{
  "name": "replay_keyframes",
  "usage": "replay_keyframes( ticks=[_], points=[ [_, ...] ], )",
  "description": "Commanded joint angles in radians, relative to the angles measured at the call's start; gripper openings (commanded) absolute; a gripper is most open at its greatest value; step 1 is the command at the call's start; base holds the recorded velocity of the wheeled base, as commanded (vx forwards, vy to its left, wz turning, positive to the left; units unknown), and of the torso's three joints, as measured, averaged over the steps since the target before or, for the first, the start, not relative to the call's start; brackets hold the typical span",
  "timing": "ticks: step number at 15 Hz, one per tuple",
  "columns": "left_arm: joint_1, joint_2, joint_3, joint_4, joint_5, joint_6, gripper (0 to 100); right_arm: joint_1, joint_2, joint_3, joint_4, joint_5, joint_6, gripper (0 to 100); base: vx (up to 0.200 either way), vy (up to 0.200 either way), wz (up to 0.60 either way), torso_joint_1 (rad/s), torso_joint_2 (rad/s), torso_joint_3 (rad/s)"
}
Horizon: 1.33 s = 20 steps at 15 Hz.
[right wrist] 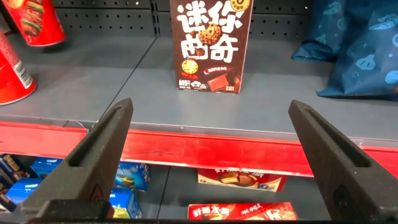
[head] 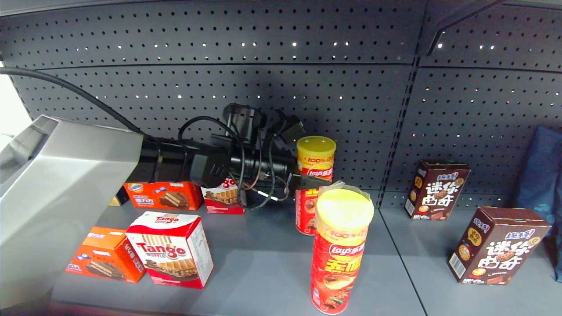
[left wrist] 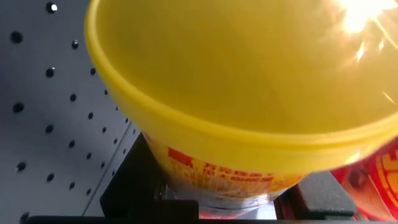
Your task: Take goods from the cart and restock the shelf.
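Observation:
Two red chips cans with yellow lids are upright, the front one on the grey shelf (head: 263, 263) and the rear one just above it. The rear can (head: 315, 162) is near the pegboard, and my left gripper (head: 306, 181) is shut on its upper half, reaching in from the left. In the left wrist view its yellow lid (left wrist: 249, 81) sits close, with black fingers (left wrist: 134, 180) on either side of the can body. The front can (head: 340, 259) stands free near the shelf edge. My right gripper (right wrist: 211, 106) hangs open in front of the shelf's red edge (right wrist: 217, 149), facing a brown cookie box (right wrist: 211, 43).
Left of the cans are a red-and-white wafer box (head: 173, 248) and orange boxes (head: 105, 259). Two brown cookie boxes (head: 437, 188) (head: 496, 245) and a blue bag (head: 542, 175) occupy the right bay. Bare shelf lies between the cans and the wafer box.

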Motion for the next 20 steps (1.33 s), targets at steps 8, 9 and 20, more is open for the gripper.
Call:
replay_keyframes(
  ticks=[8,9,20],
  points=[
    [0.008,0.052,-0.019,-0.003,0.0,-0.002,0,0.001,0.0,0.0,0.0,0.0,0.0,100,0.0,0.0,0.0,0.0,0.0,0.0],
    [0.008,0.053,-0.019,-0.003,0.0,-0.005,0,0.001,0.0,0.0,0.0,0.0,0.0,100,0.0,0.0,0.0,0.0,0.0,0.0],
    [-0.001,0.065,-0.023,-0.012,-0.001,-0.008,100,0.001,0.0,0.0,0.0,0.0,0.0,100,0.0,0.0,0.0,0.0,0.0,0.0]
  ],
)
